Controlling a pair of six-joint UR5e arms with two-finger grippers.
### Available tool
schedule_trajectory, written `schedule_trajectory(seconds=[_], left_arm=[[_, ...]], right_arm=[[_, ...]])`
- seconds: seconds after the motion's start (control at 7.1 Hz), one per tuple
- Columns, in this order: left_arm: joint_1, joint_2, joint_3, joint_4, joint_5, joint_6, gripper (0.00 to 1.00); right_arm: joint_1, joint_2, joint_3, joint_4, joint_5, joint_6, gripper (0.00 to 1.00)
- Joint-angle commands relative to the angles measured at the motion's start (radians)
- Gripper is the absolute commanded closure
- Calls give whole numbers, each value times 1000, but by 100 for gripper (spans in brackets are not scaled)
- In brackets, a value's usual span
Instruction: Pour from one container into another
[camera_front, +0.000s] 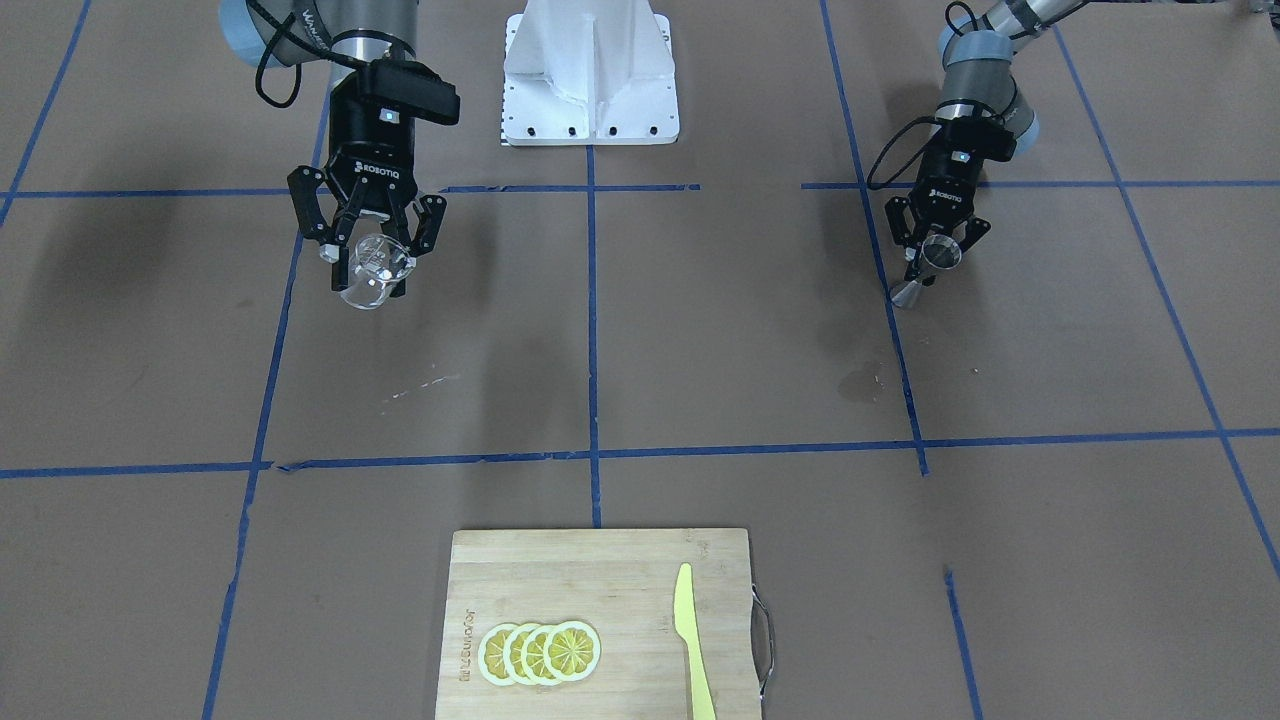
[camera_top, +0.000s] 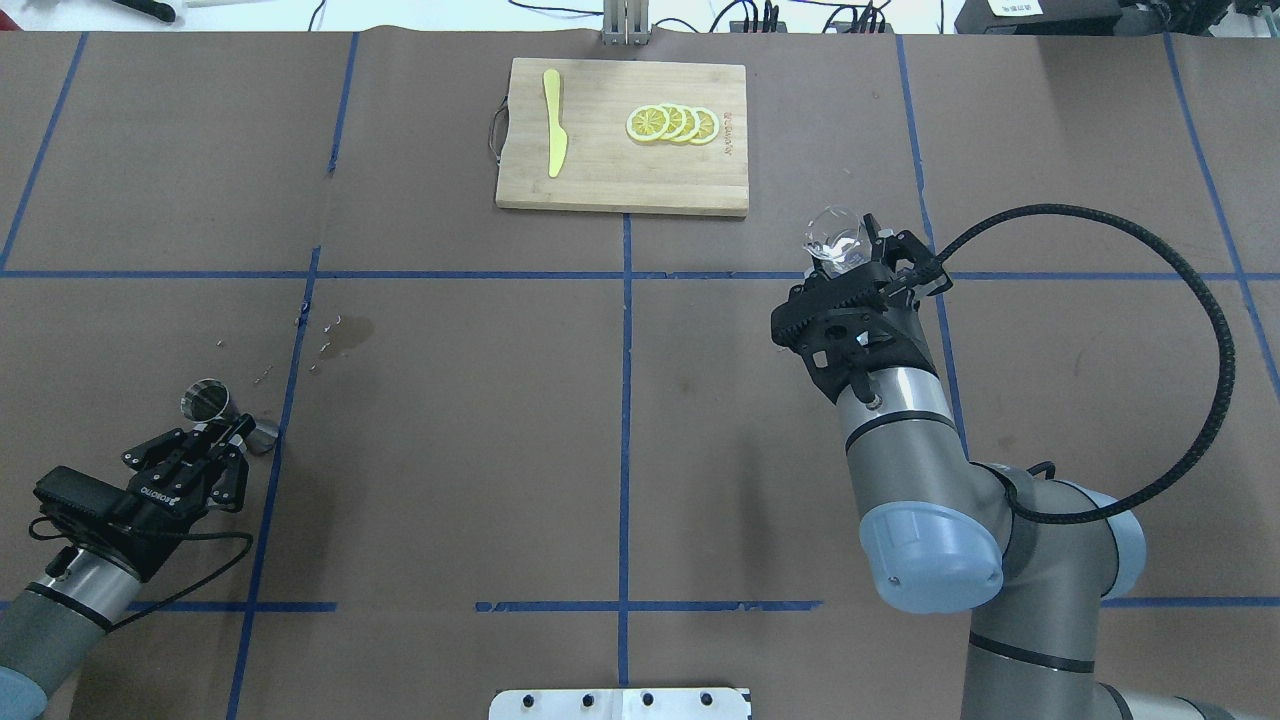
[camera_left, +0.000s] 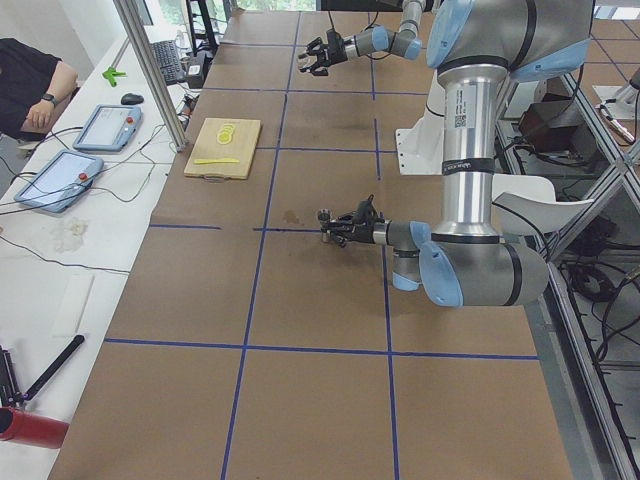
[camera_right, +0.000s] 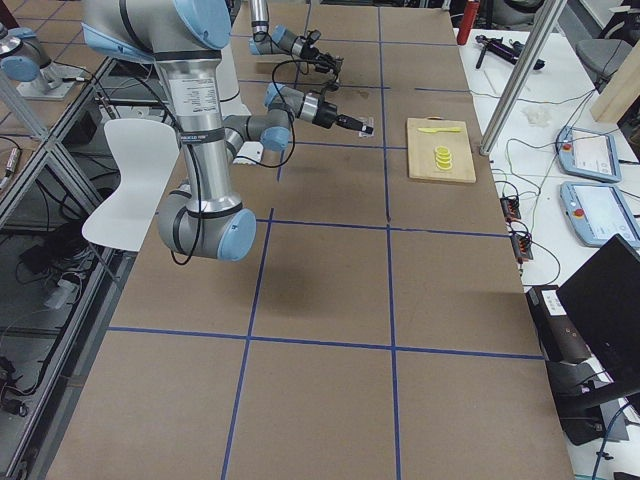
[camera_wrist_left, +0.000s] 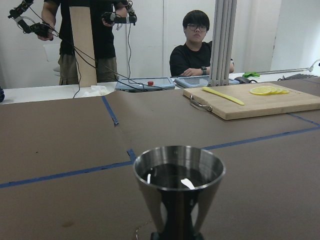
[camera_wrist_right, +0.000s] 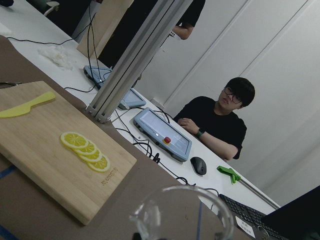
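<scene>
The small clear glass cup (camera_front: 368, 278) hangs tilted above the table, and my right gripper (camera_front: 372, 262) is shut on it. In the overhead view the cup (camera_top: 832, 238) sticks out past the right gripper (camera_top: 850, 258), near the cutting board's corner. Its rim (camera_wrist_right: 182, 212) fills the bottom of the right wrist view. The steel jigger (camera_front: 940, 252) stays upright, with my left gripper (camera_front: 935, 257) shut on its waist. Low over the table at the left are the jigger (camera_top: 204, 400) and the left gripper (camera_top: 228, 428). The left wrist view shows dark liquid inside the jigger (camera_wrist_left: 179, 180).
A bamboo cutting board (camera_top: 600, 170) lies at the far middle, carrying lemon slices (camera_top: 672, 123) and a yellow knife (camera_top: 553, 135). A wet stain (camera_top: 350, 330) marks the brown paper near the jigger. The white robot base (camera_front: 590, 75) stands between the arms. A seated person (camera_wrist_left: 197, 47) is beyond the table.
</scene>
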Motion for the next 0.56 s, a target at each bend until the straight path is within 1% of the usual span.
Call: schedule_trajectory(seconds=[0.0,0.14,0.42], left_arm=[[3,0,1,0,5,0,93],[3,0,0,0,5,0,87],[5,0,1,0,6,0,78]], right_arm=[[0,0,-1,0,-2,0,100],[0,0,-1,0,-2,0,100],[0,0,-1,0,-2,0,100]])
